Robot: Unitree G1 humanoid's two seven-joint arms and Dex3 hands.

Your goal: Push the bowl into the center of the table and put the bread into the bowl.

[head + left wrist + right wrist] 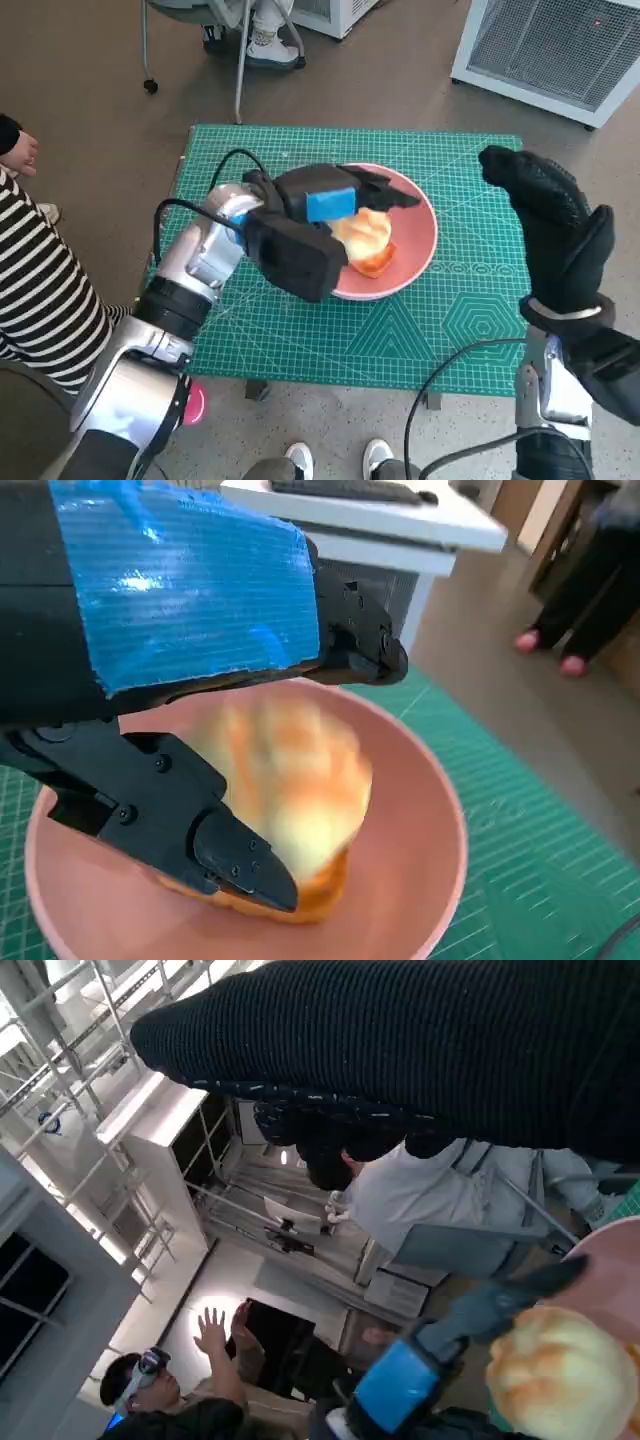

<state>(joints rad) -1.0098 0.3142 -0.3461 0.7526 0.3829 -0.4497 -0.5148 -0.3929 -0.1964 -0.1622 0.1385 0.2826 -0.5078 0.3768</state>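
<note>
In the pink bowl (415, 250), bread (366, 240) under the left hand (330, 205), fingers spread around it, grip released.

The left robot hand (320, 215) hides part of the bread (370, 240) and bowl (415, 250).

— Where is the bowl (415, 255)?
— On the green cutting mat (470, 310), upright, around its middle; it is pink, round and shallow.
— And the bread (366, 240)?
— A pale golden roll dropping into the bowl, above a separate, darker orange piece of bread.
</note>
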